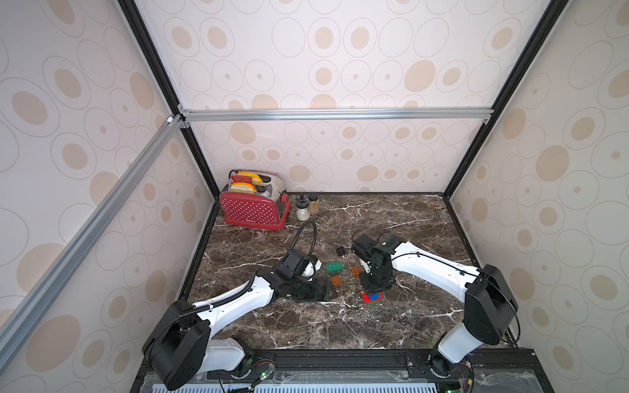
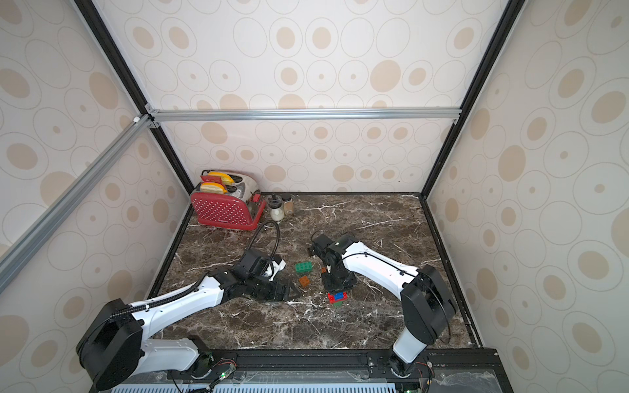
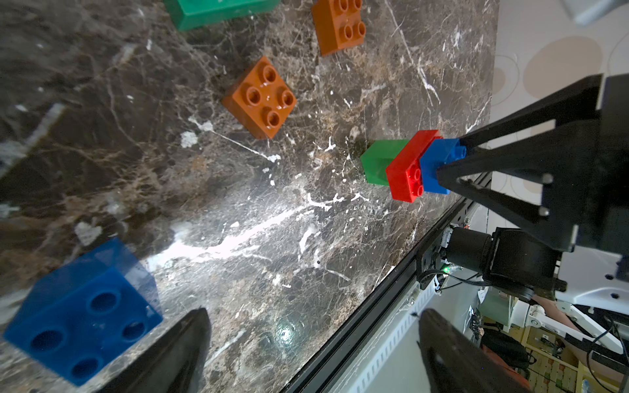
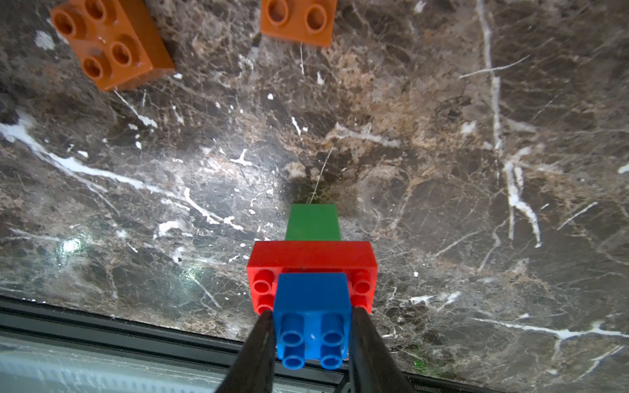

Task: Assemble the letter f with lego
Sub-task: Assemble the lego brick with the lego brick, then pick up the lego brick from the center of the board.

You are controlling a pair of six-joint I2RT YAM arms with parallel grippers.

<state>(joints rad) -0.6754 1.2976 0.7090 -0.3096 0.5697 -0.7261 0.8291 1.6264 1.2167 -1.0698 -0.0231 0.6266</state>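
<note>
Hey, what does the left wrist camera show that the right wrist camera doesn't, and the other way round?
Only the left wrist view: a loose blue square plastic brick, a green oblong plastic brick and the open left tool. Only the right wrist view: all four studs on the top blue brick. Both: the right tool shut on that brick, the stack of green, red and blue plastic bricks, two orange square plastic bricks and the dark marble table.

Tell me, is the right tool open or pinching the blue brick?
Pinching it. The right tool is shut on the blue brick; both black fingers press its sides.
</note>
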